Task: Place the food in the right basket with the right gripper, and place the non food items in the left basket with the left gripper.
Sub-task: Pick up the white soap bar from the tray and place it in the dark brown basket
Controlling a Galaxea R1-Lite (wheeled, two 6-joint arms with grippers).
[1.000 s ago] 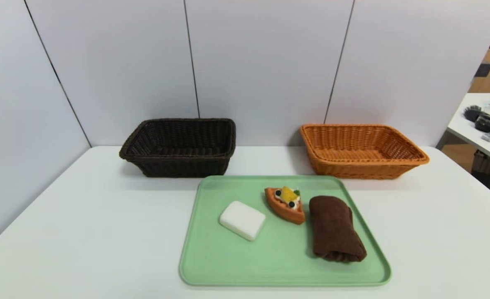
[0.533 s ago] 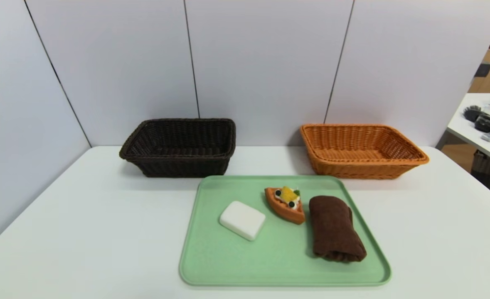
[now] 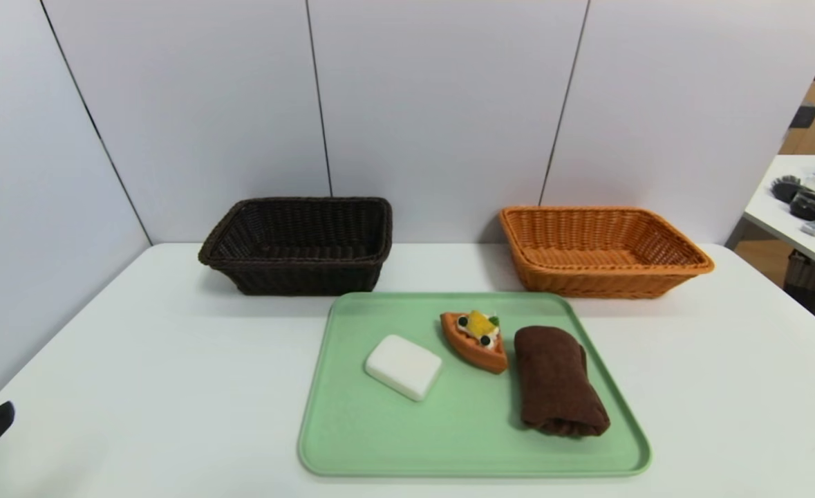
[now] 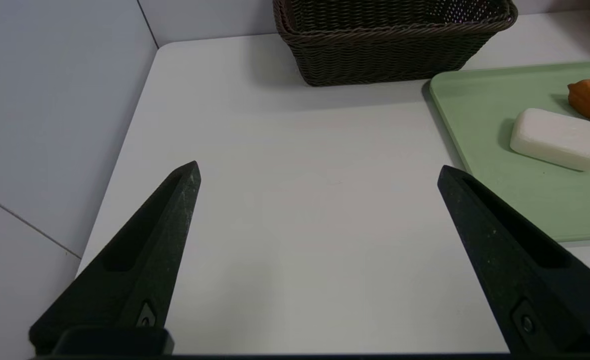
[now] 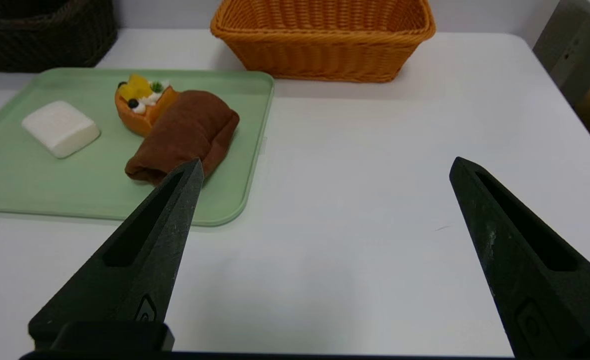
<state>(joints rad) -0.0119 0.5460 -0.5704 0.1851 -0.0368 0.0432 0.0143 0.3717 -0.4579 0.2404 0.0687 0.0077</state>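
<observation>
I count two baskets on my tabletop [image 3: 172,360]: one dark brown basket [image 3: 298,243] and one orange-tan basket [image 3: 599,250]. One green tray [image 3: 462,443] carries three things: one white block [image 3: 403,366], one orange pastry [image 3: 476,341], one rolled brown towel [image 3: 558,380].

You have the orange toy pastry [image 3: 475,340] lying between the white soap-like block [image 3: 403,366] and the rolled brown towel [image 3: 558,380]; dark brown basket [image 3: 298,244] and orange-tan basket [image 3: 599,250] sit behind.
</observation>
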